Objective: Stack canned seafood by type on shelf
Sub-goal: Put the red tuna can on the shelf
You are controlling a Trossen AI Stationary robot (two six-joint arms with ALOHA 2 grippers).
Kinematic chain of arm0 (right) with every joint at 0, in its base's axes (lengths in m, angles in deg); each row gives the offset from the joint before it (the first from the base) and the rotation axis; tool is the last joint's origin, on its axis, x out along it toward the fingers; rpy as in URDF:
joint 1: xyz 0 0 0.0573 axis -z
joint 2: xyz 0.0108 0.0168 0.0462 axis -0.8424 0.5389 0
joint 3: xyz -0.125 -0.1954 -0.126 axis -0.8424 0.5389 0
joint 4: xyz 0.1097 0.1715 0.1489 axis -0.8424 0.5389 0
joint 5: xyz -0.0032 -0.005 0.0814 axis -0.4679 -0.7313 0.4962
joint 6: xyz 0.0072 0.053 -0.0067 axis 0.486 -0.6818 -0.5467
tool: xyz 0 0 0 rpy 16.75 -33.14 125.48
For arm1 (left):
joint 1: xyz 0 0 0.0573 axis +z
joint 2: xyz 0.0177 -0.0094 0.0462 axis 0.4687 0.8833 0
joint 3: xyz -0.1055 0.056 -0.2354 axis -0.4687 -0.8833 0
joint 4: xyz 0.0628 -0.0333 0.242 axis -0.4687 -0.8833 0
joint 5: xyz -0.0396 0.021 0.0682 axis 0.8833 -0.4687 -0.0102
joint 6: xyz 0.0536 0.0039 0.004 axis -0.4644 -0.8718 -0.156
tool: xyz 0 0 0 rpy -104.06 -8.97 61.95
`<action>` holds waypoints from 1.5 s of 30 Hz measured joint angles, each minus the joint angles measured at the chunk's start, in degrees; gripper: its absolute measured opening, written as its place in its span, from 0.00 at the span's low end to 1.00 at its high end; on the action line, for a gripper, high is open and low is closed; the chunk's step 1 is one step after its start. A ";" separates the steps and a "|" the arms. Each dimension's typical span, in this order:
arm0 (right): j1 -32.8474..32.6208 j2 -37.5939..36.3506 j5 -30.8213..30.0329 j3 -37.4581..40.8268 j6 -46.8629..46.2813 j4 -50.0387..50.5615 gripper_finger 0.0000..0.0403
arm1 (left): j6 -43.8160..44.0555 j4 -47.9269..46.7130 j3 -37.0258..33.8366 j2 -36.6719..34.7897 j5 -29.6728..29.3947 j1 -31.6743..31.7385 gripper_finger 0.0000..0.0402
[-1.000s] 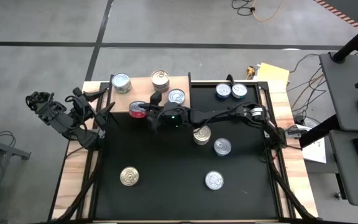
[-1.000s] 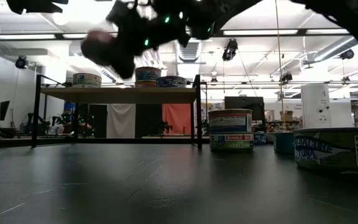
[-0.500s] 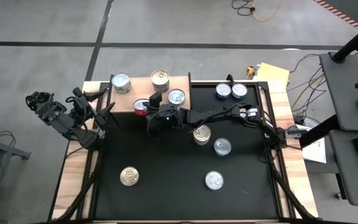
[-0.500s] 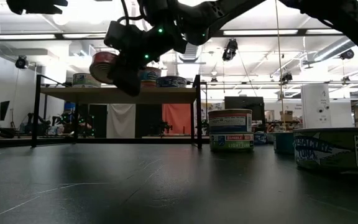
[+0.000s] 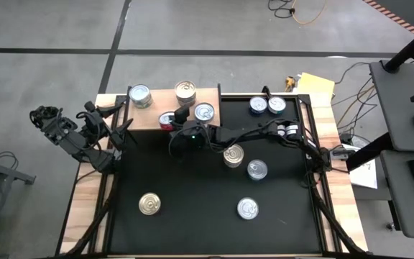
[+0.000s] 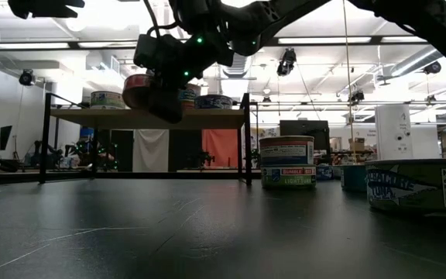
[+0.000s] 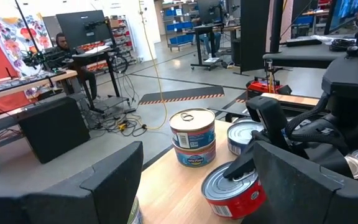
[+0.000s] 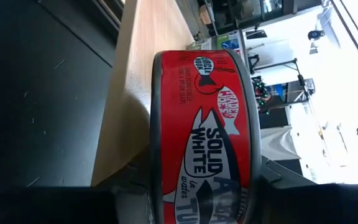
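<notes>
Two arms share a wide black table point(image 5: 192, 216), and the largest thing that matters on it is the wooden shelf point(image 5: 153, 115) at the back left, a flat-topped stand several cans wide. On the shelf's top stand a green-labelled can point(image 5: 140, 95) at its left end, a two-high stack with a gold lid point(image 5: 185, 91) near the middle, and a silver-topped can point(image 5: 204, 111) toward its right edge. The right arm reaches across from the right side, and its gripper point(image 5: 172, 124) is pinched on a red-labelled tuna can point(image 5: 167, 119), holding it by the rim at the shelf's front edge. In the low view the red can point(image 6: 138, 90) hangs with its underside about level with the shelf top, tilted slightly, so I judge it is not yet set down. The relation that counts: the open patch of wood lies straight ahead of the held can, between the green can and the stack, and the can's flat faces run nearly parallel to the board, so a short push inward and a small lowering should seat it. The left gripper point(image 5: 117, 126) waits spread open just off the shelf's left end, holding nothing; it is close to the shelf but not involved. Loose cans remain on the table: a gold-topped one point(image 5: 149, 203) at front left, three near the centre right, and a pair point(image 5: 267, 106) at the back right.
</notes>
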 joint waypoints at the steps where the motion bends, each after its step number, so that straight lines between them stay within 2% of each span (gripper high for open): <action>1: 0.00 0.00 0.02 0.00 0.00 -0.02 0.31 | 0.00 0.02 0.00 0.00 0.00 0.00 0.72; 6: 0.00 0.00 0.43 0.00 -0.25 -0.04 0.32 | 0.00 0.02 0.00 0.00 0.00 0.00 0.72; 14: 0.00 0.00 1.08 0.00 -1.98 0.18 0.45 | 0.00 0.02 0.00 0.02 0.00 0.00 0.72; 22: 0.00 -0.04 1.90 -0.15 -10.92 0.86 0.51 | 0.02 0.02 0.00 0.02 -0.02 0.00 0.72; 30: 0.23 -0.04 2.07 -5.93 -19.30 11.12 0.58 | 0.05 0.04 0.00 0.02 -0.02 0.00 0.72; 35: 0.89 -0.09 5.01 -9.81 -25.90 18.85 0.62 | 0.48 0.06 0.00 0.02 -0.02 0.00 0.72; 45: 1.35 -0.11 7.13 -10.29 -29.47 21.88 0.67 | 1.02 0.06 0.00 0.04 -0.04 0.00 0.72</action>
